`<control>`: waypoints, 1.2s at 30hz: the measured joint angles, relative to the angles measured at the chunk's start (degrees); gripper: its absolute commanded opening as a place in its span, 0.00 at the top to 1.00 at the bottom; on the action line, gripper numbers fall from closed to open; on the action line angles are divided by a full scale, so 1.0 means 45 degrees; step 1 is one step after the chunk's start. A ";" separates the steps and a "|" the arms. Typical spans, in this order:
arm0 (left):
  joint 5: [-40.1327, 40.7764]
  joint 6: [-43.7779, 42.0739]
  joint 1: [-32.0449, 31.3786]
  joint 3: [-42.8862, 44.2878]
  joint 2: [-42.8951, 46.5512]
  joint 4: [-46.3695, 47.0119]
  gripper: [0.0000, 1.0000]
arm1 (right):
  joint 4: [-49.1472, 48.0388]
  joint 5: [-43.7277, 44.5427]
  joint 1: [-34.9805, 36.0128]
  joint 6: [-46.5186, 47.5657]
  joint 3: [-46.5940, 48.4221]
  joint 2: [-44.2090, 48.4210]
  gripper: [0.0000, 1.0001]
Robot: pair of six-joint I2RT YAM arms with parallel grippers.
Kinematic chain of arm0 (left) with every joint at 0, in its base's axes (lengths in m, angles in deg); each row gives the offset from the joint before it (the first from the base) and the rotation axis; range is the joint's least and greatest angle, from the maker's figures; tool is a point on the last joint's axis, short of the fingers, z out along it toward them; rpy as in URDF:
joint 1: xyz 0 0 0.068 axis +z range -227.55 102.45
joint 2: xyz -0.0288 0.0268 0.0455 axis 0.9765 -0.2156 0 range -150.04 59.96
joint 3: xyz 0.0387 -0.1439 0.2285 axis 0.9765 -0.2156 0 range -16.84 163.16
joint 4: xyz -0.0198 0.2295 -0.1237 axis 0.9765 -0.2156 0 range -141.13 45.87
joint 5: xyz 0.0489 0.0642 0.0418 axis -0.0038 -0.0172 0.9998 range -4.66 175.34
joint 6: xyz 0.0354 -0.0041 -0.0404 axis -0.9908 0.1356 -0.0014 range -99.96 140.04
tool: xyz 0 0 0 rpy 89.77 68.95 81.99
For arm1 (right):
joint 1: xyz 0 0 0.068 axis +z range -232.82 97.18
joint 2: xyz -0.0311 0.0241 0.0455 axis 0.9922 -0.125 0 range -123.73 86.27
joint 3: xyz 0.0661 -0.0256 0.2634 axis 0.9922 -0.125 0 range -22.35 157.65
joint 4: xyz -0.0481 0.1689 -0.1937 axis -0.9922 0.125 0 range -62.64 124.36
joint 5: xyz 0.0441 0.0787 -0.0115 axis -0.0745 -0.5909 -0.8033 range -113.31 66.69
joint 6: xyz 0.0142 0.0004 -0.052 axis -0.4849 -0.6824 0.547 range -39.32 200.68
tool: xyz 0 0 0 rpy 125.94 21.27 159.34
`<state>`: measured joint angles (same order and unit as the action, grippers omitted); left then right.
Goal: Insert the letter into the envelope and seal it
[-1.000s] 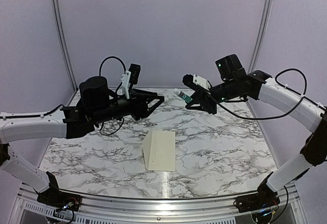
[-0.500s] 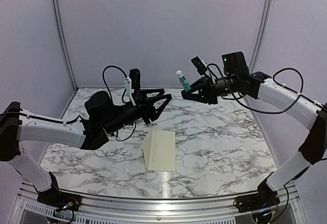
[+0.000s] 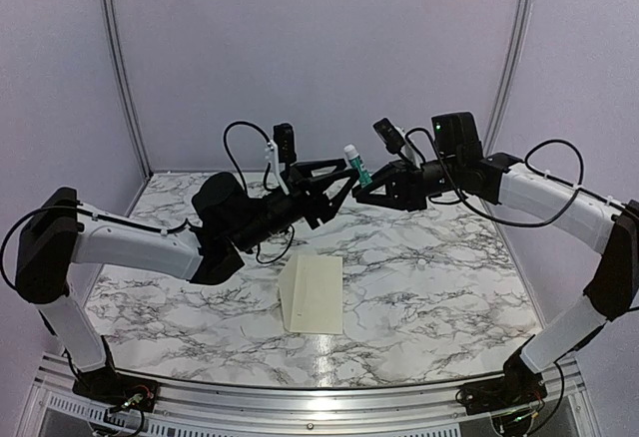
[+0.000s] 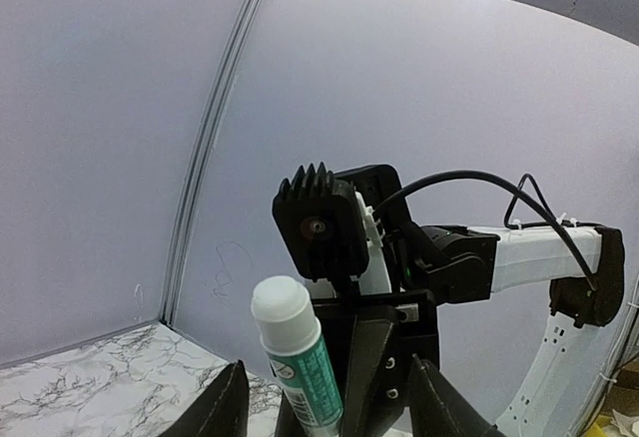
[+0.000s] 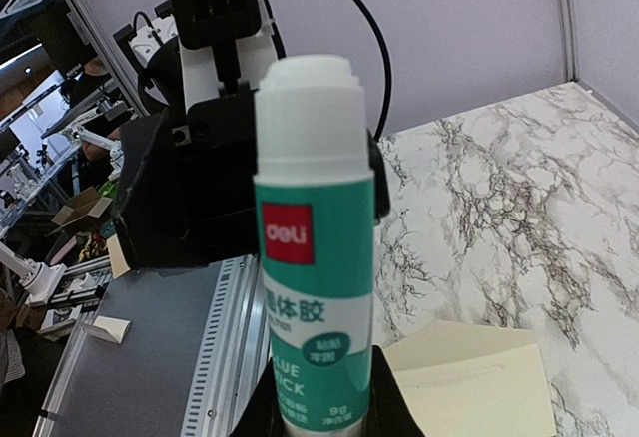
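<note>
Both aloft: right jaws pinching glue stick [image 3: 355,166], left jaws spread astride it (gaps visible); envelope [image 3: 319,295] flat, well below.

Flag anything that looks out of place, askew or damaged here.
Nothing is spilled or damaged. One oddity: the envelope lies with its left flap apparently lifted off the table, not flat. The capped glue stick is held in the air by the right gripper, between the jaws of the open left gripper.
</note>
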<state>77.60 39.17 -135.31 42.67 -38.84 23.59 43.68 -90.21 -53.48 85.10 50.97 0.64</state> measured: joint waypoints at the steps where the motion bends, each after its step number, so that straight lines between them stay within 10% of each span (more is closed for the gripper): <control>1: -0.0029 0.0044 0.0000 0.0102 -0.0107 0.0010 0.43 | -0.0087 -0.0078 0.0000 -0.0058 -0.0049 0.0000 0.91; 36: -0.0865 0.1035 0.0010 0.1642 -0.1457 -0.0622 0.89 | -0.0874 -0.0772 0.0000 -0.0602 -0.0515 0.0005 0.85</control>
<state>73.71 43.83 -135.26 50.05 -45.40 20.79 39.74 -93.68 -53.48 82.39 48.65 0.67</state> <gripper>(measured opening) 0.169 0.134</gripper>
